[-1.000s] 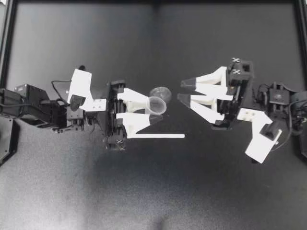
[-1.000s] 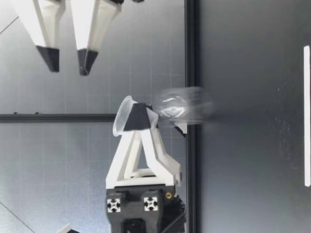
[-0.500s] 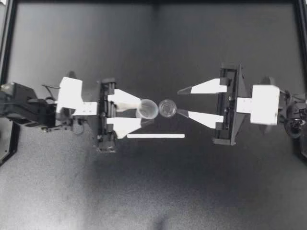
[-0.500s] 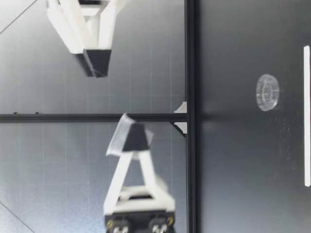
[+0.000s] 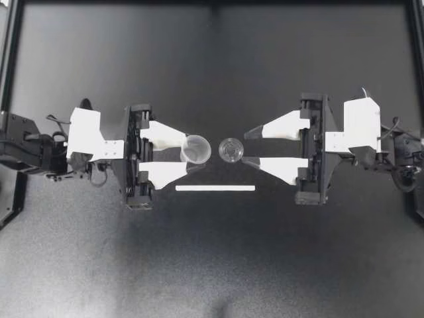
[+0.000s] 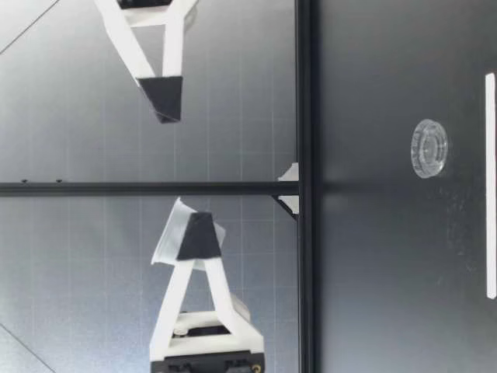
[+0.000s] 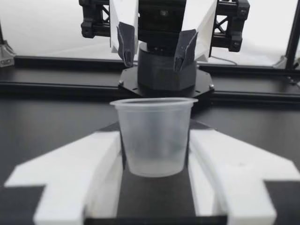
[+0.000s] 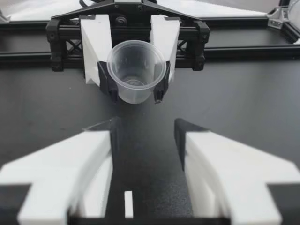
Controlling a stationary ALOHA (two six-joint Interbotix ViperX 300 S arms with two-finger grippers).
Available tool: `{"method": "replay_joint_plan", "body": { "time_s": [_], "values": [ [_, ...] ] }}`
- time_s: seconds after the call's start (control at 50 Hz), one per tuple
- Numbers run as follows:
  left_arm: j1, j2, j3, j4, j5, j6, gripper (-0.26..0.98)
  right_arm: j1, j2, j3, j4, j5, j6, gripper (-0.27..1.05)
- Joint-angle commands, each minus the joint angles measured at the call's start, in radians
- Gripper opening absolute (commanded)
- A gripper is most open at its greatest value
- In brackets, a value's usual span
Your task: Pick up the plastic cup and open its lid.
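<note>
My left gripper point(image 5: 192, 152), white with black tips, is stretched out level and squeezes the small clear plastic cup point(image 5: 197, 148) between both fingers. My right gripper point(image 5: 245, 147) points at the cup from the other side, fingers spread wide, not touching it.

The plastic cup point(image 5: 196, 148) in the left gripper point(image 5: 191, 152) is facing the right gripper point(image 5: 246, 147) across an open gap; below, the lid point(image 5: 231, 150) and a white strip point(image 5: 215, 188) are lying on the table point(image 5: 212, 265).

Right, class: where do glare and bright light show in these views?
Top view: a pale sheen on part of the table. Left wrist view: bright backlight behind the cup. Low view: the lid glints on the dark table.
</note>
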Motion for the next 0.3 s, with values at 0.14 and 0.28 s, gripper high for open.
{"method": "replay_joint_plan", "body": {
  "time_s": [0.14, 0.28],
  "values": [
    [0.000, -0.029, -0.009, 0.002, -0.003, 0.003, 0.23, 0.003, -0.006, -0.015, -0.003, 0.002, 0.002, 0.51],
    [0.000, -0.031, -0.008, 0.002, 0.002, 0.003, 0.23, 0.003, -0.006, -0.015, -0.003, 0.003, 0.000, 0.51]
  ]
}}
